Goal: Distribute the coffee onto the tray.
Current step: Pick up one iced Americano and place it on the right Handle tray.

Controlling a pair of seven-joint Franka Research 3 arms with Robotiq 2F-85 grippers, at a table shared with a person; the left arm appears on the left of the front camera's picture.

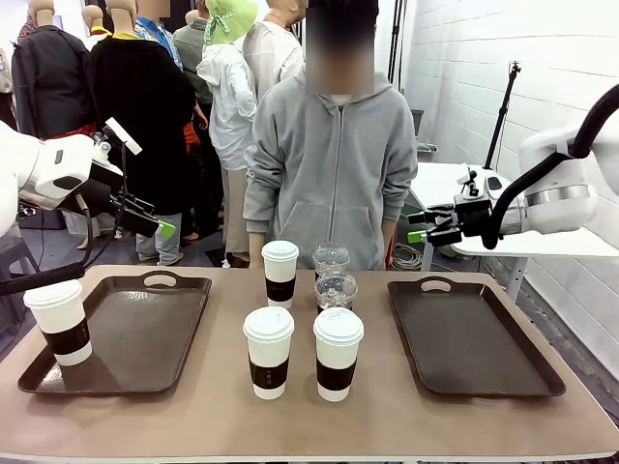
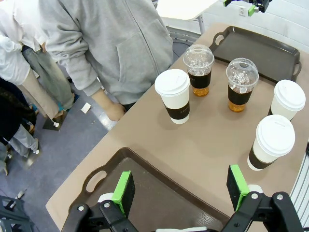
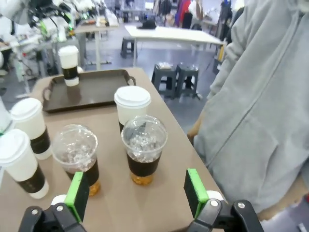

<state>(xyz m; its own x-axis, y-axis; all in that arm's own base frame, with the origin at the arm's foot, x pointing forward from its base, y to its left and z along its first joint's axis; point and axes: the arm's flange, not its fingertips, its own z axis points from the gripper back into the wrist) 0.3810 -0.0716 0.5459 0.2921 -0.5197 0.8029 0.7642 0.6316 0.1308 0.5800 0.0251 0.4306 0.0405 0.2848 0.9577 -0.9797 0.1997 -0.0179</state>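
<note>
Right wrist view: the right pincer (image 3: 137, 194), spread empty, is being aimed at the far iced coffee; its sleeve (image 3: 143, 166) should be gripped squarely, cup upright.

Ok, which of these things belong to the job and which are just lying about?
Job: left tray, right tray, placed white cup, far white cup, near-left white cup, near-right white cup, far iced coffee, near iced coffee.
Lying about: stools, white side table.
</note>
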